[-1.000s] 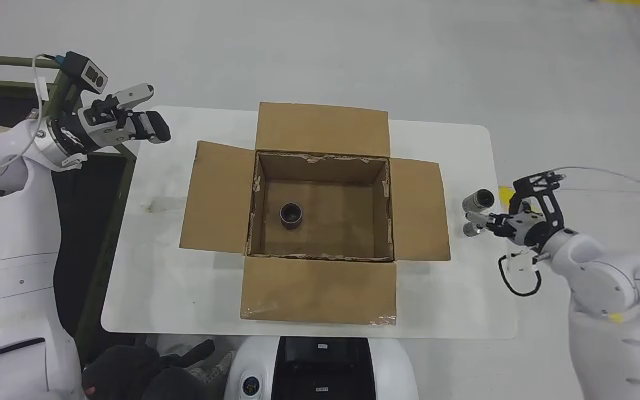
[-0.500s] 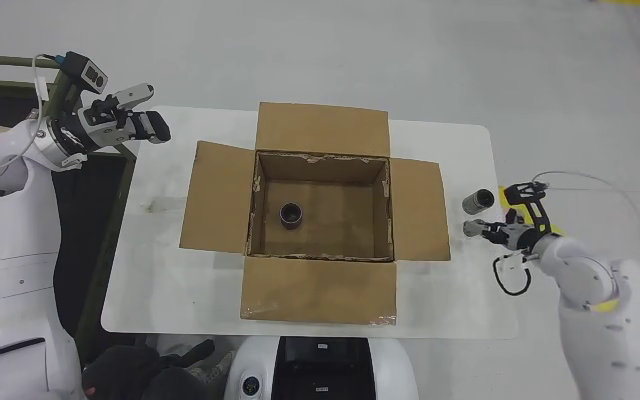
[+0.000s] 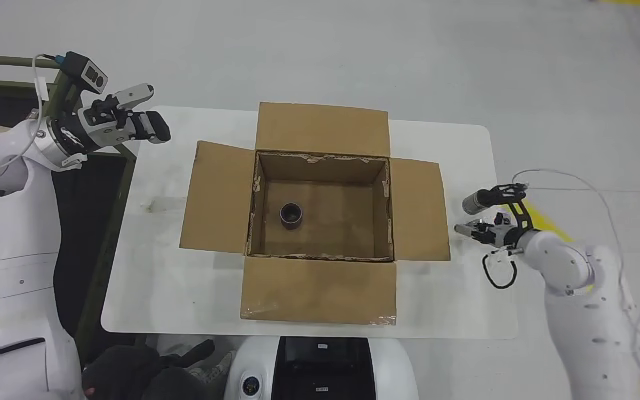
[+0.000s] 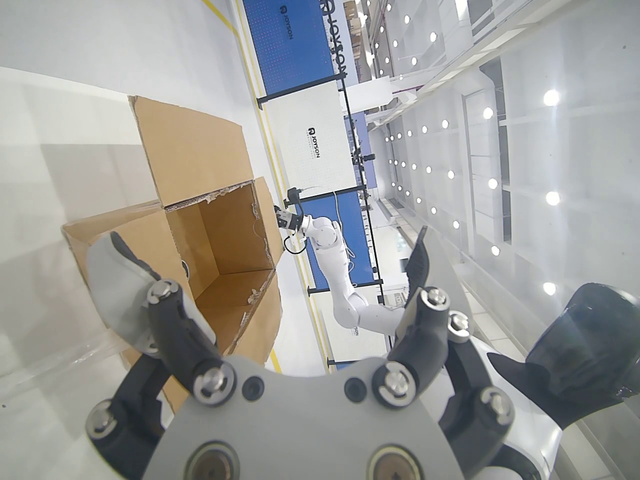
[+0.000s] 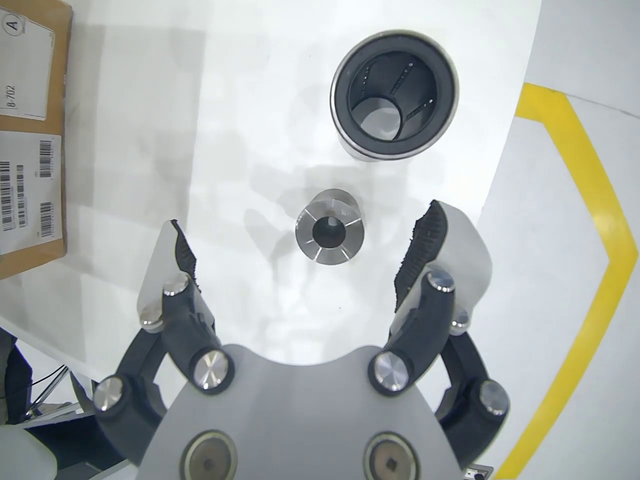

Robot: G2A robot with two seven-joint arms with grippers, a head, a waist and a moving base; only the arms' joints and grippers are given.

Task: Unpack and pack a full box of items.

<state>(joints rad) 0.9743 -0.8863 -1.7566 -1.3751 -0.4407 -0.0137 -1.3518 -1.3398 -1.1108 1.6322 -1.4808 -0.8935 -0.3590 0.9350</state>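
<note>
my right gripper [image 5: 305, 224] wide open, empty, over small slotted silver steel cylinder [image 5: 327, 233]; i judge it heavy, rigid, slick: grip across round sides. left gripper [image 4: 265, 252] open, empty.

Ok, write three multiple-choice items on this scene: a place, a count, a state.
1. The small metal cylinder rests: A in the box; B on a box flap; C on the table beside the large sleeve.
2. Items inside the box: A none; B one; C three.
3. The right gripper is: A open; B shut on the small metal cylinder; C shut, empty.
Answers: 1 C, the right wrist view shows it on the white top; 2 B, one dark ring lies on its bottom; 3 A, fingers apart, touching nothing.
</note>
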